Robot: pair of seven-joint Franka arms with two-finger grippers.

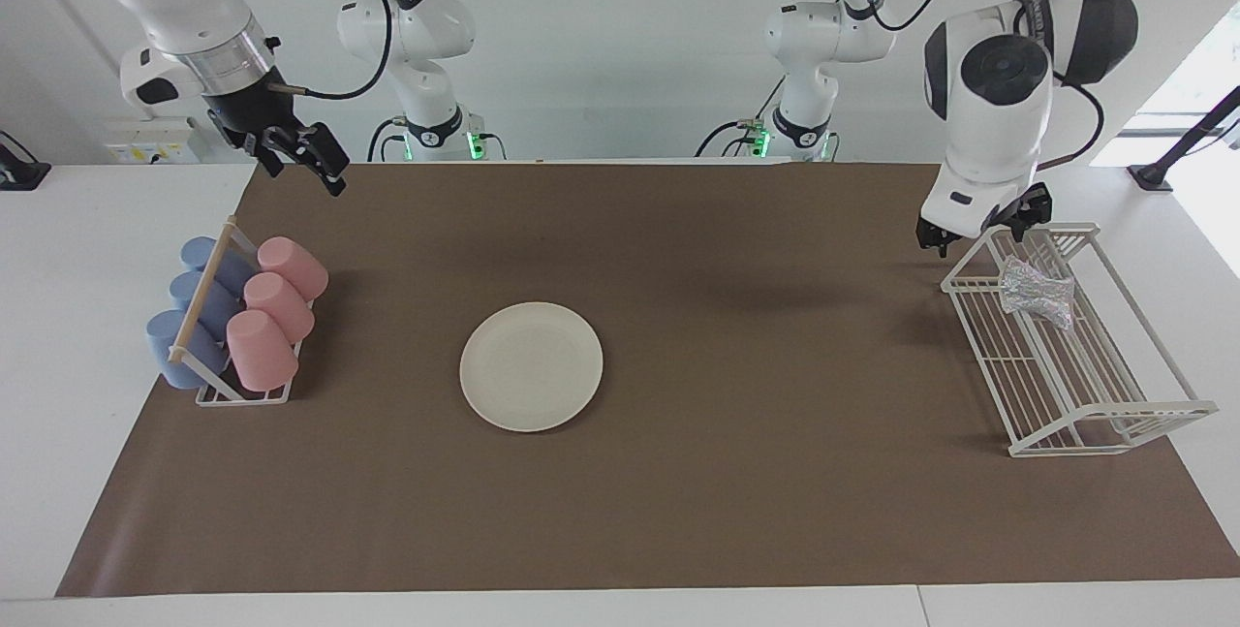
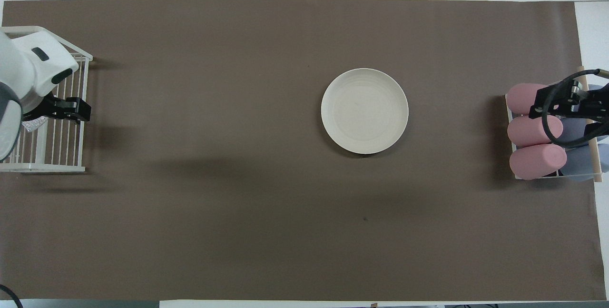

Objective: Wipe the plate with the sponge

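Sponge (image 1: 1037,290) sits in wire rack (image 1: 1114,414) w/ left gripper (image 1: 983,225), fingers apart, over rack's edge beside it, prob. to grab it. Plate (image 1: 531,366) mid-mat, well apart from rack. Right gripper (image 1: 305,154) moves, fingers apart.

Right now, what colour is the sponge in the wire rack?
Silvery-grey and glittery; the sponge shows best in the facing view.

Bright, even light; soft arm shadows on the brown mat (image 1: 678,472); sharp focus

A brown mat (image 1: 678,472) covers the white desk (image 1: 68,317). At one end, three pink cups (image 1: 273,311) and three blue cups (image 1: 189,322) lie in a holder (image 1: 242,394). A white wire rack (image 1: 1075,385) stands at the other end.
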